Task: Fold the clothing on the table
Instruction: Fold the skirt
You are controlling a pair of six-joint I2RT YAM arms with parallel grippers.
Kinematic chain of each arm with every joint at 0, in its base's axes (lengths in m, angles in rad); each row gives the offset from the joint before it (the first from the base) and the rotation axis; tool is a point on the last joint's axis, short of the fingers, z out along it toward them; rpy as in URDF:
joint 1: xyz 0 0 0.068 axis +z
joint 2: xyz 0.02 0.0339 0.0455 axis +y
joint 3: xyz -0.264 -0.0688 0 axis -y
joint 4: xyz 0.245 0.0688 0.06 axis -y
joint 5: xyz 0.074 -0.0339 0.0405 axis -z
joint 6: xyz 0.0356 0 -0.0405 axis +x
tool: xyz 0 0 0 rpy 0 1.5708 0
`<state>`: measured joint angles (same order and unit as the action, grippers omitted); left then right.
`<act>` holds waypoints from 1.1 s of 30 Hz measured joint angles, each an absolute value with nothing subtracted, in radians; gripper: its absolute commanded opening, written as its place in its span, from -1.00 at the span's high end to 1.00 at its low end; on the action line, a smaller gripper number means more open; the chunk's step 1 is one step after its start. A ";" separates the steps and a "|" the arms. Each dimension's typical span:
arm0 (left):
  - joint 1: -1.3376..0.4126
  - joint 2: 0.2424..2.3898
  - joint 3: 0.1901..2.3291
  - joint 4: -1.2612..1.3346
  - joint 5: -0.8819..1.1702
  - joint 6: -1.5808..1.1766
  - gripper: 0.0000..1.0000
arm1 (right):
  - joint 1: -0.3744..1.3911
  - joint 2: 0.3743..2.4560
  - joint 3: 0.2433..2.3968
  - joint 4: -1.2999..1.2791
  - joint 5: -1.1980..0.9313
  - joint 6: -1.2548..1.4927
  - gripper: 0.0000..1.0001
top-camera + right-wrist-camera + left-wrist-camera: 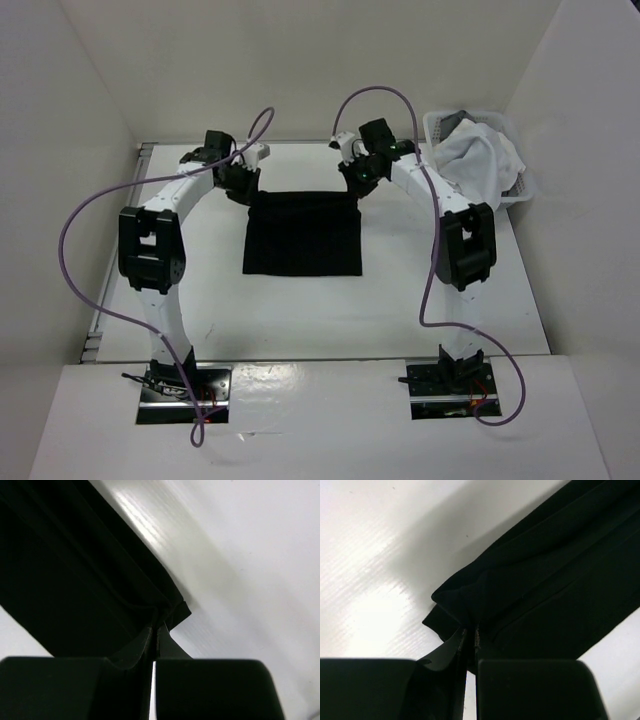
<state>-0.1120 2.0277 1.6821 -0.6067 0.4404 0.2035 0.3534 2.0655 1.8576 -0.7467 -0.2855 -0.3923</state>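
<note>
Clothing (303,235) lies partly on the table (300,320), black, its far edge lifted, roughly midway between our arms. We have both far corners pinched: the left gripper (470,632) is clamped on the far-left corner, the right gripper (156,625) on the far-right one. To fold well, we should lift just enough to clear the cloth, draw both corners toward the near hem at equal pace with the edge taut, align the edges, and let go only once the fabric rests
</note>
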 measured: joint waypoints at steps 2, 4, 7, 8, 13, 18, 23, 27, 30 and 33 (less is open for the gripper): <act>-0.113 2.004 1.654 -0.606 0.443 0.207 0.74 | 0.355 2.040 1.831 -0.750 -0.297 -0.400 1.00; -0.113 1.982 1.630 -0.606 0.444 0.210 0.74 | 0.361 2.017 1.813 -0.758 -0.307 -0.409 1.00; -0.113 1.951 1.597 -0.605 0.442 0.212 0.69 | 0.381 1.999 1.801 -0.772 -0.315 -0.422 1.00; -0.113 1.944 1.589 -0.607 0.442 0.213 0.64 | 0.388 1.994 1.796 -0.778 -0.316 -0.427 0.96; -0.111 1.919 1.541 -0.606 0.412 0.238 0.29 | 0.435 1.982 1.759 -0.830 -0.322 -0.468 0.49; -0.105 1.881 1.473 -0.606 0.392 0.261 0.05 | 0.482 1.981 1.737 -0.925 -0.334 -0.522 0.42; -0.101 1.813 1.390 -0.614 0.389 0.266 0.01 | 0.529 1.980 1.731 -1.029 -0.351 -0.582 0.42; -0.092 1.755 1.343 -0.622 0.390 0.263 0.01 | 0.545 1.980 1.726 -1.091 -0.357 -0.609 -0.01; -0.061 1.718 1.322 -0.621 0.401 0.256 -0.01 | 0.545 1.980 1.726 -1.091 -0.356 -0.596 -0.67; 0.018 1.672 1.301 -0.618 0.426 0.232 -0.38 | 0.545 1.980 1.731 -1.069 -0.352 -0.577 -0.90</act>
<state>0.0177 1.6718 1.3010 -0.6182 0.4259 0.2317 0.5446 1.9804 1.7306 -1.0695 -0.3519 -0.5770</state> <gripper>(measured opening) 0.633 0.878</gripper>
